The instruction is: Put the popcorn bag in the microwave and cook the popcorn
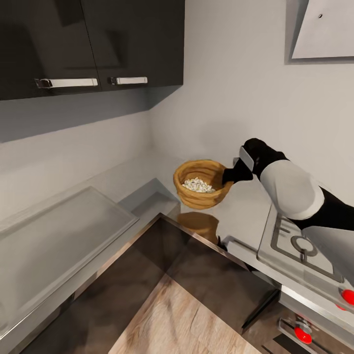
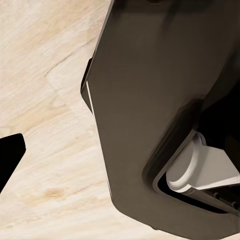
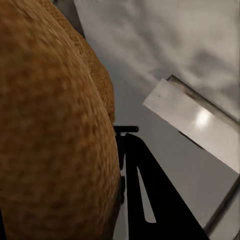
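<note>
**Right gripper at the rim of the popcorn bag in the counter corner**

The glossy grey countertop (image 1: pixel 246 216) runs into a corner below dark wall cabinets (image 1: pixel 93 44) with bar handles, and a sink drainboard (image 1: pixel 59 236) is set into its left run. To the right lies the inset gas hob (image 1: pixel 295 243), with red knobs (image 1: pixel 348 296) on the front below it. Wood floor (image 1: pixel 177 319) shows beneath.

The right arm (image 1: pixel 295 189), white shell over black joints, reaches across the hob toward the corner. The popcorn bag (image 1: pixel 200 184) is held upright in the air above the countertop near the back wall, its thick rolled rim open upward, casting a reflection on the steel in front of it. The right gripper (image 1: pixel 230 176) meets the bag's right rim; it is closed on that rim. In the right wrist view the bag's burlap side (image 3: pixel 50 130) presses close beside a dark finger (image 3: pixel 150 200).

The popcorn (image 1: pixel 197 185), white and pale yellow, heaps inside the bag.

In the left wrist view a dark robot body panel (image 2: pixel 160 100) hangs over the floor; the left gripper's opening cannot be judged.
</note>
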You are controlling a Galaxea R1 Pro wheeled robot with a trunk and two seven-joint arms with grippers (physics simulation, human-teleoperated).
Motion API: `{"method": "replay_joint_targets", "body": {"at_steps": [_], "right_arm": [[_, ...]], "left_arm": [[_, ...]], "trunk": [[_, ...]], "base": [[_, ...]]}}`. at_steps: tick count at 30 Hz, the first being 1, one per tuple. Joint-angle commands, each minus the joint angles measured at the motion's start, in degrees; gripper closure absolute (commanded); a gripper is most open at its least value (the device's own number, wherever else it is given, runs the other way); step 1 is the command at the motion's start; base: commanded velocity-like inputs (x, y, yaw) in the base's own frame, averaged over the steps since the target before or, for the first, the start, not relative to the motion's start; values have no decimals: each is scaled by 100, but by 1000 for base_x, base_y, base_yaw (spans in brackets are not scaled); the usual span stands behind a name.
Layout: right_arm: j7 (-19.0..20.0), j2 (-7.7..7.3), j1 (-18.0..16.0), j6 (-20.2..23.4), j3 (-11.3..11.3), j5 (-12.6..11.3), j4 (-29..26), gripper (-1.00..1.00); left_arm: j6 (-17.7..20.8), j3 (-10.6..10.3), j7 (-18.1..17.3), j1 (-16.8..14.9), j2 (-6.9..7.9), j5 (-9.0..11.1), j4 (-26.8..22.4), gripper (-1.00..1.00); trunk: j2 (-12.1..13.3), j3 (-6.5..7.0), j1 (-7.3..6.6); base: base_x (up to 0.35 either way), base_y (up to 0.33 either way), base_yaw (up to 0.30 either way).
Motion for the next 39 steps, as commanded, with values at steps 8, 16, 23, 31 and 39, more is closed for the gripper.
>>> {"method": "replay_joint_targets", "body": {"at_steps": [8,16,23,31,39], "right_arm": [[66,20,-10,23,-15,-749,-184,100],[11,-1,-10,23,79,-811,-209,100],[-3,14,-10,23,91,-766,-214,100],[-20,29,-10,23,90,-779,-177,100],[-132,26,13,23,89,-771,-137,100]], "left_arm": [[-10,7,16,1,5,13,-13,-100],[-10,6,12,1,-2,4,-4,-100],[-10,7,16,1,-3,5,1,-100],[-10,7,16,1,-5,11,2,-100],[-10,7,16,1,-9,13,2,-100]], "trunk": [[-6,-7,1],[-6,-7,1],[-6,-7,1],[-6,-7,1],[-6,-7,1]], "base": [[0,0,0],[-87,0,0],[-335,0,0],[-345,0,0],[-345,0,0]]}}
